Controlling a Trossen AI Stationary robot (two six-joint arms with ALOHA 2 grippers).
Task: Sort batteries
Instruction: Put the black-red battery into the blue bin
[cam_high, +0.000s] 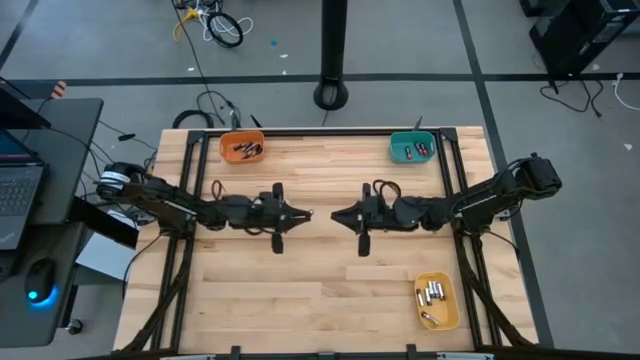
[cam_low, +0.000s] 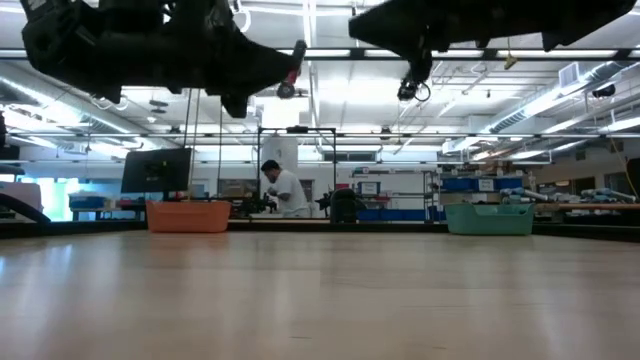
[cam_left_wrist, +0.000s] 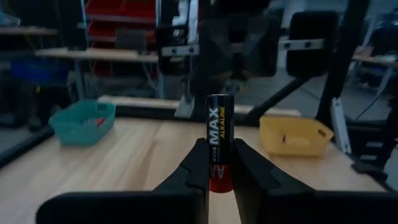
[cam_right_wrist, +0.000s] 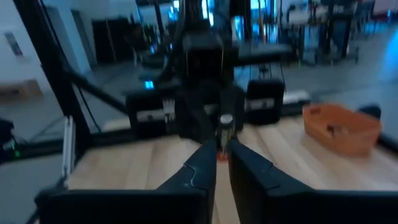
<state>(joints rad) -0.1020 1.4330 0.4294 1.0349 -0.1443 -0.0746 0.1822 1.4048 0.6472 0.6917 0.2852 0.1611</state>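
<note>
A black battery (cam_left_wrist: 219, 134) with a red end and "MAX ALKALINE" print stands between the fingers of my left gripper (cam_left_wrist: 219, 169), which is shut on it. The gripper (cam_high: 306, 214) hangs level above the table's middle. My right gripper (cam_high: 334, 214) faces it from the right, a short way off. Its fingers (cam_right_wrist: 208, 163) stand a narrow gap apart with nothing between them, and the battery (cam_right_wrist: 225, 127) shows just beyond their tips. More batteries lie in the orange bin (cam_high: 242, 147), the teal bin (cam_high: 412, 147) and the yellow bin (cam_high: 437, 300). My left gripper pinches the battery's lower half (cam_left_wrist: 218, 160), just above the red end, between its two fingers. The fingers lie level, come from the table's left and cross the battery. The battery stands about upright, its black end above the fingers, lifted clear of the table.
The orange and teal bins stand at the table's far edge, the yellow bin near the front right corner. Bare wooden tabletop (cam_high: 320, 290) lies beneath both grippers. A person (cam_low: 287, 190) works in the room far behind the table.
</note>
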